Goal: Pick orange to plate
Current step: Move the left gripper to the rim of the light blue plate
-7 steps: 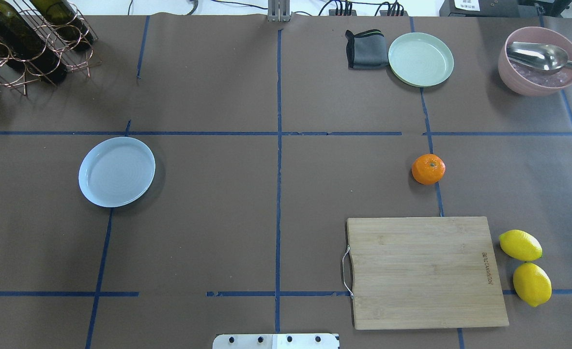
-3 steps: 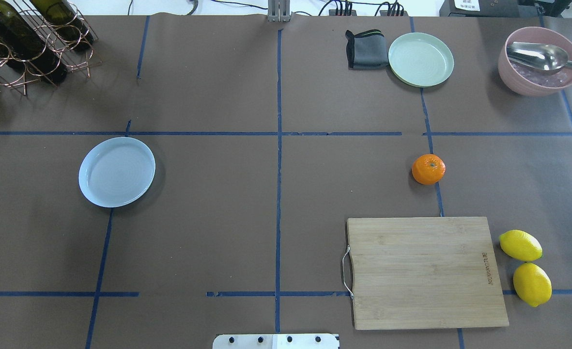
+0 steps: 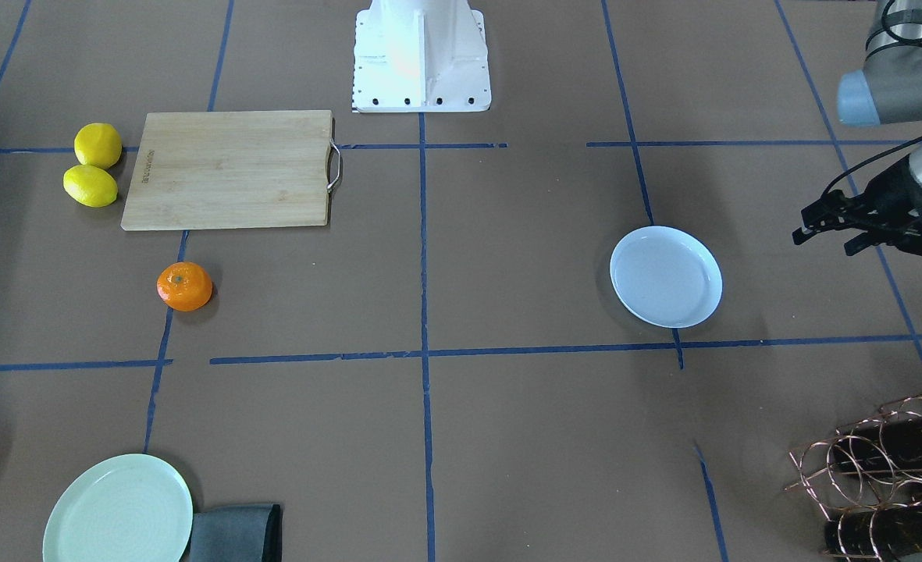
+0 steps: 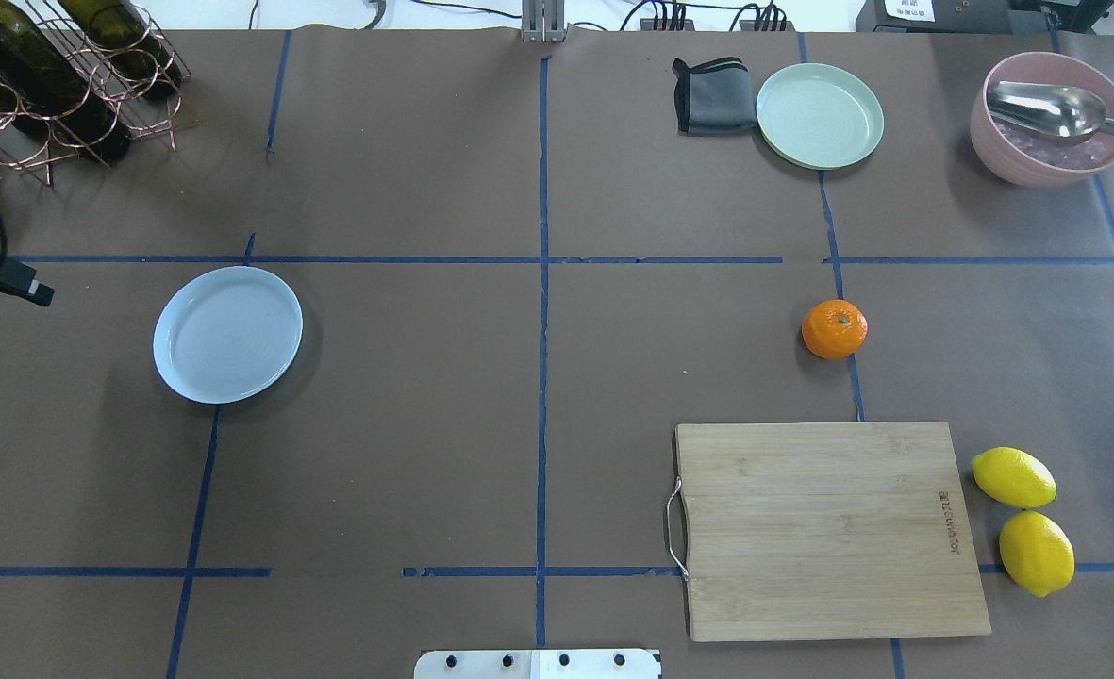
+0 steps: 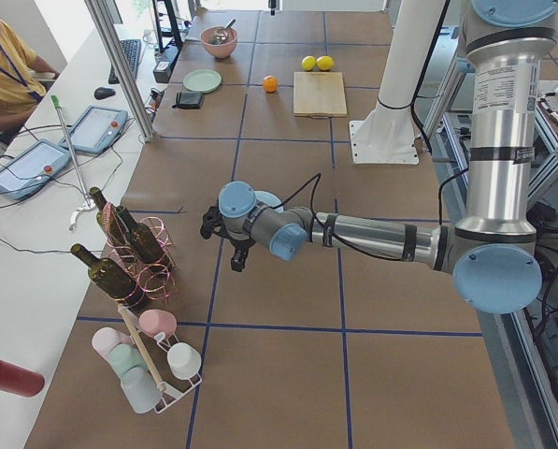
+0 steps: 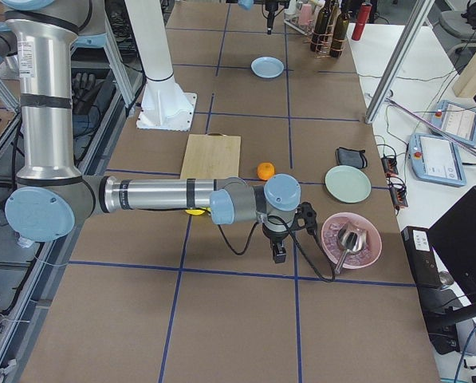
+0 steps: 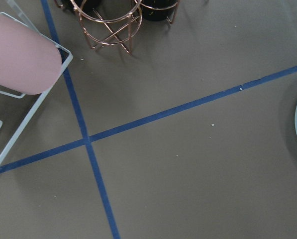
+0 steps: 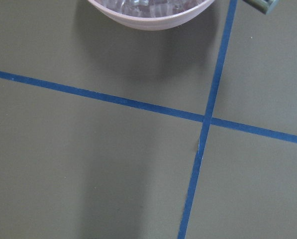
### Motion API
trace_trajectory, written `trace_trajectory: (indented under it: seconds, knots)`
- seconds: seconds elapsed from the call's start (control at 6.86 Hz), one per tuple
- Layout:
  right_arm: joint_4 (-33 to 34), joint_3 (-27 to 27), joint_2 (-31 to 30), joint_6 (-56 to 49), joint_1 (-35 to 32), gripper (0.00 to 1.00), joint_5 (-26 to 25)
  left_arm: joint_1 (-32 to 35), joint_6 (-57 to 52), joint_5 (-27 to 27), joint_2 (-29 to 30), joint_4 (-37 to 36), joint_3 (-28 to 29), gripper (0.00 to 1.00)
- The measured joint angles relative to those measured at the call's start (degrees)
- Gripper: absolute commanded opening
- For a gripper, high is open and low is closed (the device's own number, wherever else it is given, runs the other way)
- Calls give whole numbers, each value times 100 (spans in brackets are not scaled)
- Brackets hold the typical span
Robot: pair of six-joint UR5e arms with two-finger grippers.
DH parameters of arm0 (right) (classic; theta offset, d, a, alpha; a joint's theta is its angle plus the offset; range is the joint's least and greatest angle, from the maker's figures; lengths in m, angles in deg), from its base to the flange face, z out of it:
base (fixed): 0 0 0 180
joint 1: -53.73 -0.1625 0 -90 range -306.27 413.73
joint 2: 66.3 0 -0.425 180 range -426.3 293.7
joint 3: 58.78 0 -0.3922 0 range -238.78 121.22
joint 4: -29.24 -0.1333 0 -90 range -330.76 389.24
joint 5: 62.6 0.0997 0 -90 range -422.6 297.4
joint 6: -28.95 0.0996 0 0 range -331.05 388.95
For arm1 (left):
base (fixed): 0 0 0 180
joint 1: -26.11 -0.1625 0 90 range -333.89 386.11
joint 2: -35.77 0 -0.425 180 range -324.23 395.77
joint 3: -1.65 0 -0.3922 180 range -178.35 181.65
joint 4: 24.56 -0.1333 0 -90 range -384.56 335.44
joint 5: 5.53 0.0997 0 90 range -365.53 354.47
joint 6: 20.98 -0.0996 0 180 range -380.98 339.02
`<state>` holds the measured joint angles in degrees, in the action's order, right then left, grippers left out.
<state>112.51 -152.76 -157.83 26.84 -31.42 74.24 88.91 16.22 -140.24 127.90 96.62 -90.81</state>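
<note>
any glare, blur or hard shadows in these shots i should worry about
Overhead exterior: sharp and evenly lit; the orange and plate cast only soft, short shadows. Exterior front-facing: the white robot base is blown out. Right wrist-mounted: a broad soft shadow lies under the pink bowl. No motion blur that I can see.

There was one blue plate [image 4: 226, 334] on the left and one green plate [image 4: 819, 115] at far right, two lemons [image 4: 1013, 477] at near right, one orange [image 4: 834, 329], one cutting board [image 4: 825, 528], one bowl [image 4: 1038, 160], one spoon [image 4: 1056, 108], one cloth [image 4: 712, 96].
</note>
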Motion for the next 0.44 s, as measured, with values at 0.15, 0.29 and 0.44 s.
trace_trajectory:
  seconds: [0.15, 0.29, 0.44]
  knots:
    - [-38, 1, -3, 1, 7, 100, 12, -374, 471, 448, 136, 141, 97, 98]
    - [-51, 2, -6, 1, 14, 100, 23, -600, 693, 655, 278, 196, 194, 96]
    - [-55, 2, -10, 1, 19, 100, 28, -745, 776, 726, 414, 214, 289, 92]
